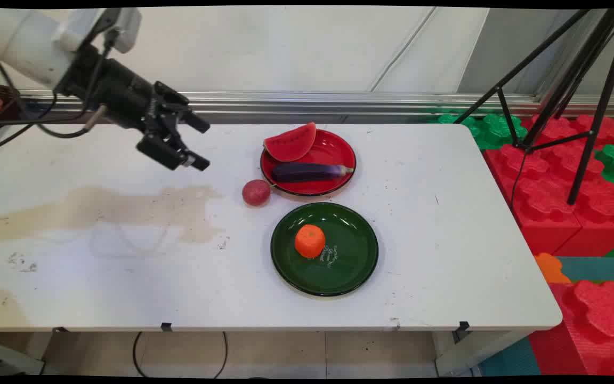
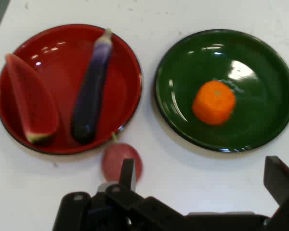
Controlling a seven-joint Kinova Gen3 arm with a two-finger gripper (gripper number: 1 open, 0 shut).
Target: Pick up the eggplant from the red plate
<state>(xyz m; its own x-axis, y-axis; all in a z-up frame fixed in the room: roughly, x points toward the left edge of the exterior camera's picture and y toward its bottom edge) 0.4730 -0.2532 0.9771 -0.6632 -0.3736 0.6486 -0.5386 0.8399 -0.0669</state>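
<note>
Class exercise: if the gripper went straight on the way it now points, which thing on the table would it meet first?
Most likely the red apple: in the hand view it lies just beyond the open gripper, nearer than the red plate or green plate. Depth is unclear, so it might meet bare table first.

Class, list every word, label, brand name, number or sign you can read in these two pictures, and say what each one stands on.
Nothing here reads clearly.
Green plate: small white script printed beside the orange fruit, too small to read in the main view and lost in glare in the hand view.
Red plate, table and gripper: no lettering visible.
</note>
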